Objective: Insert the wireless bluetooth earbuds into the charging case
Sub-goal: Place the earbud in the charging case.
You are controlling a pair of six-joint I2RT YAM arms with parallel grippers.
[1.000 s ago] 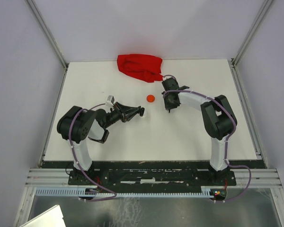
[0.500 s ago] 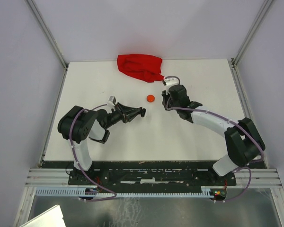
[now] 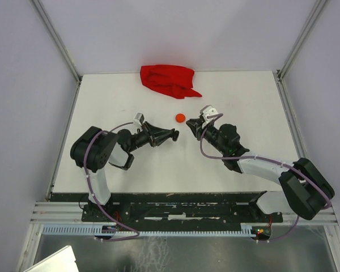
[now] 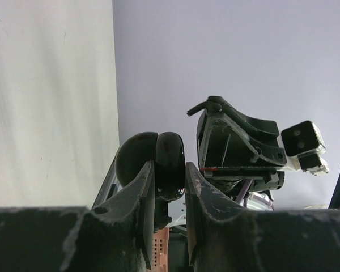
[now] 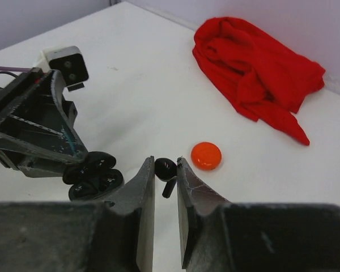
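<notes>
On the white bench [image 3: 243, 102], you will find a crumpled red cloth [image 3: 167, 79] lying at the far edge, left of that edge's middle. The left arm [image 3: 96, 150] reaches in from the near left corner and the right arm [image 3: 260, 165] from the near right corner, so that the two sets of jaws face each other around the middle of the bench. Note that the left jaws are closed to a narrow gap and clamp the black charging case [image 4: 158, 161] by its sides. From the right wrist view the case [image 5: 93, 174] appears hinged open. A small round orange disc [image 5: 206, 156] lies flat on the bench between the cloth and the jaws, touching neither. Observe that the right jaws are nearly closed and pinch a black earbud [image 5: 165, 168] between their tips, its stem pointing downward. The earbud sits near the case but apart from it, and not seated in it.
</notes>
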